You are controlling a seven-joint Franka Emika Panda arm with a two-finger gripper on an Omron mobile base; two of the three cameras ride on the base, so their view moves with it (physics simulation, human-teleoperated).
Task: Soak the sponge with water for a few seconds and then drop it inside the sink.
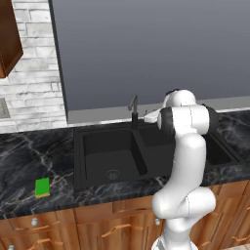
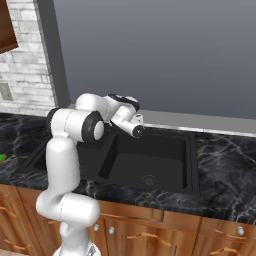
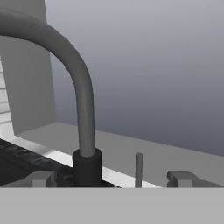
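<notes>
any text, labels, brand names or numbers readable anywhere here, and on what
None. No view shows any readable word, number, brand or sign.
The sponge is plain green, with no print.
The sink and faucet carry no markings.
The wall plate on the brick wall is blank.

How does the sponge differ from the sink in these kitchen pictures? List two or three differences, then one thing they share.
1. Colour: the sponge is bright green with a thin yellow underside; the sink is matte black.
2. Size: the sponge is a small flat block; the sink is a large double basin.
3. Place: the sponge lies on top of the counter, left of the sink; the sink is sunk into it.
Shared: both are rectangular.
</notes>
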